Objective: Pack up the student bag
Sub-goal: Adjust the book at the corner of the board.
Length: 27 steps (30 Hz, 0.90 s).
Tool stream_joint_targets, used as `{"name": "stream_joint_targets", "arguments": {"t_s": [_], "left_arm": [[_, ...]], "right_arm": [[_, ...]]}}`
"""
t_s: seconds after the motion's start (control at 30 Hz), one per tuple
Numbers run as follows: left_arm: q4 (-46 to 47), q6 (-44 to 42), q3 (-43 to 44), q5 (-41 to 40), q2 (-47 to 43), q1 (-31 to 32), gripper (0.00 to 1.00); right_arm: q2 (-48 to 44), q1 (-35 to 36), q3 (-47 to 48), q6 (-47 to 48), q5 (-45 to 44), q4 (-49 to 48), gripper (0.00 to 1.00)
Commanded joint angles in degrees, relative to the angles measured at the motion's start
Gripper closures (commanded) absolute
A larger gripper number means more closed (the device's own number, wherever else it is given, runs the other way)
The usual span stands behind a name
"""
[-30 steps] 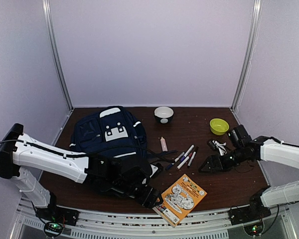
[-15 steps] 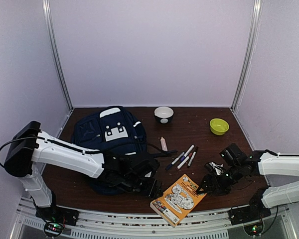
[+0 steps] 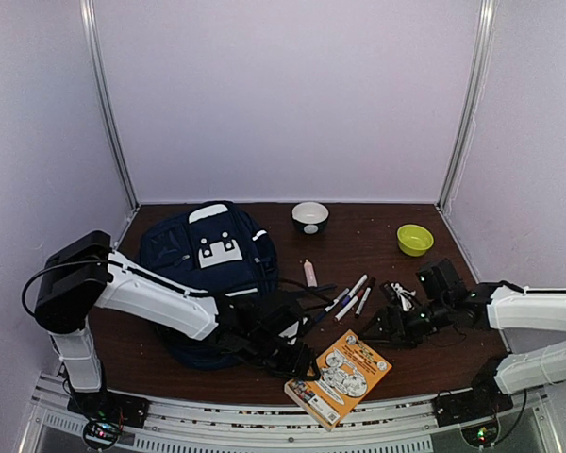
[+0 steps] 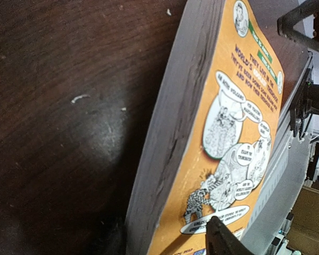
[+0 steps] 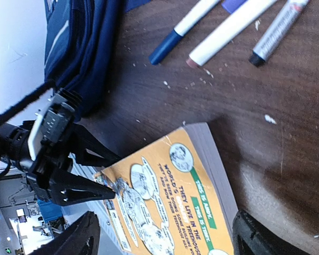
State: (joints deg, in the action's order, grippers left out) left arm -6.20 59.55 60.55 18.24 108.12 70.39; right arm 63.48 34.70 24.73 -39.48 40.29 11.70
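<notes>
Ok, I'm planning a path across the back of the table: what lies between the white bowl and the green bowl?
Only bare brown tabletop lies between the white bowl and the green bowl, as the top view shows.

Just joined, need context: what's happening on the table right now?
Both arms are at the orange book at the near edge of the table. The left tool sits at its left edge, jaws apart, one tip over the cover; the right tool hovers open by its far end. The student bag lies behind.

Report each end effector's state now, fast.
Left end effector: open, jaws astride the orange book at its edge.
Right end effector: open wide, empty, over the same book.
</notes>
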Motion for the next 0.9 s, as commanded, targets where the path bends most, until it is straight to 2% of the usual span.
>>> {"name": "stream_joint_targets", "arguments": {"t_s": [0.0, 0.1, 0.2, 0.33, 0.43, 0.5, 0.57, 0.73, 0.87], "left_arm": [[0.80, 0.99, -1.40, 2.11, 0.28, 0.01, 0.49], [-1.73, 0.22, -1.43, 0.43, -0.36, 0.00, 0.51], [-3.01, -0.21, -1.47, -0.17, -0.24, 0.01, 0.54], [-5.47, -1.51, -1.71, -1.59, -1.02, -0.03, 0.57], [-11.85, -4.85, -0.55, -5.70, -3.11, -0.51, 0.58], [-17.91, -7.82, 1.49, -10.61, -5.10, -0.52, 0.58], [-21.33, -9.66, 2.30, -12.28, -6.80, -0.52, 0.59], [-15.50, -9.50, -1.39, -5.15, -11.37, -0.41, 0.61], [-16.43, -11.59, 0.49, -8.81, -13.28, -1.23, 0.61]], "right_arm": [[0.30, -1.21, 4.07, 3.21, -1.32, -0.18, 0.15], [-0.29, -3.12, 6.27, 5.77, -4.63, 10.09, 0.18], [-1.90, -3.17, 2.90, 4.19, -7.78, 19.09, 0.23], [-2.12, 0.19, 1.33, 5.70, -8.97, 23.23, 0.24], [-1.06, 3.06, 1.50, 4.25, -7.94, 21.89, 0.26], [-0.86, 3.44, 0.79, 4.00, -7.61, 21.61, 0.28], [-1.22, 3.53, -0.17, 4.11, -7.37, 21.10, 0.29], [-0.79, 3.45, 0.59, 0.81, -1.37, 9.80, 0.31], [0.23, 3.26, 5.22, 2.49, -1.26, 3.57, 0.30]]}}
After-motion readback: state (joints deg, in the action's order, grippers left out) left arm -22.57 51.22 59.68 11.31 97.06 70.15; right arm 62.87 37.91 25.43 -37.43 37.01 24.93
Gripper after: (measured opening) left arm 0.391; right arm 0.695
